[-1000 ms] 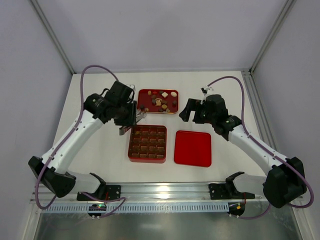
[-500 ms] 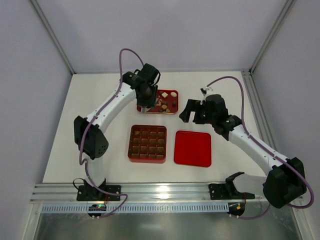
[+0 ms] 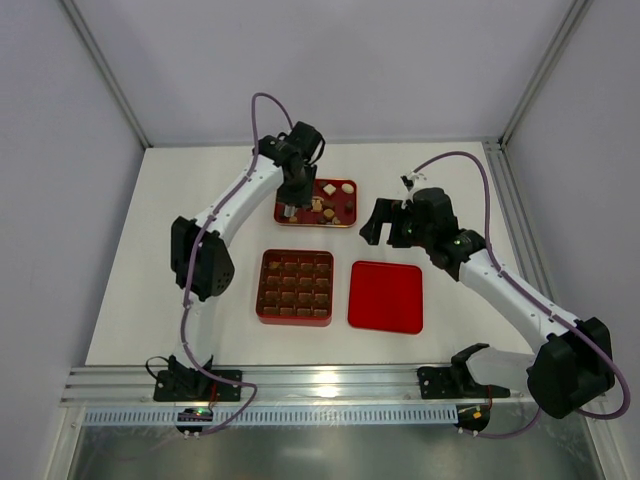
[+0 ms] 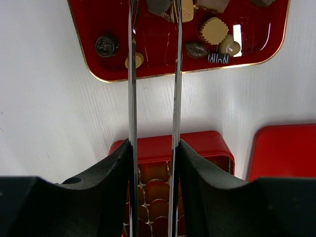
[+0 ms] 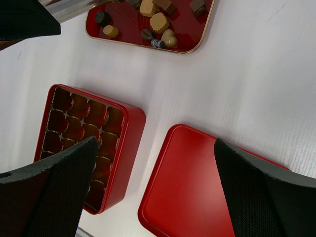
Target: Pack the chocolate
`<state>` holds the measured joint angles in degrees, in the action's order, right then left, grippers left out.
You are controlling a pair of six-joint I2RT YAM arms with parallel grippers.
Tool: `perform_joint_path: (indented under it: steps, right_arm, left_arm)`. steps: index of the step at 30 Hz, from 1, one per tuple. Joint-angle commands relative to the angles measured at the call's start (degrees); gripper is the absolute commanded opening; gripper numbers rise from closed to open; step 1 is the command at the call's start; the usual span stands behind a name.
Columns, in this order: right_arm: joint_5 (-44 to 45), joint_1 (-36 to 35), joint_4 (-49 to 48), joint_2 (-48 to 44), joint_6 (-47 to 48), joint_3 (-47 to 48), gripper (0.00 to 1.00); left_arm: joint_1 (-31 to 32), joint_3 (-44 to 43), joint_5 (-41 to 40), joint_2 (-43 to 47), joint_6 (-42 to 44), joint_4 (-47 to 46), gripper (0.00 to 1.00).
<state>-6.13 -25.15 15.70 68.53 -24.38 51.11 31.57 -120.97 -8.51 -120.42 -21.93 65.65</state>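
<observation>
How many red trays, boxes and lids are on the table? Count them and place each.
3: the candy tray at the far middle, the compartment box nearer the arms, and the flat lid just right of it. Nothing seems hidden.

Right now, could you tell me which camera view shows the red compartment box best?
The top external view: the whole red compartment box and its grid lie unobstructed. The right wrist view is closer but angled, with one finger covering its near corner. The left wrist view shows only one edge and a few compartments behind its fingers.

No writing, label, brand or number is legible anywhere.
</observation>
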Motion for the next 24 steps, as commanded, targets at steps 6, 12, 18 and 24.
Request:
perform_joint_path:
  steps: [6, 12, 18, 24]
  right_arm:
    - [-0.02, -0.25, -0.76, -1.12, 0.65, 2.06, 1.00]
    - [0.07, -0.17, -0.76, -1.03, 0.65, 1.62, 1.00]
    - [0.07, -0.25, -0.85, -0.68, 0.65, 1.62, 1.00]
    - [-0.20, -0.25, -0.94, -0.42, 0.39, 1.62, 1.00]
  left_arm:
    - [-0.28, -1.46, -0.19, -1.57, 1.28, 0.18, 0.41]
    - [-0.28, -1.38, -0.36, -2.62, 1.45, 0.01, 0.40]
    - [-0.28, -0.94, -0.54, -2.98, 1.54, -0.17, 0.40]
    - [-0.28, -0.50, -0.63, -3.24, 1.89, -0.61, 0.40]
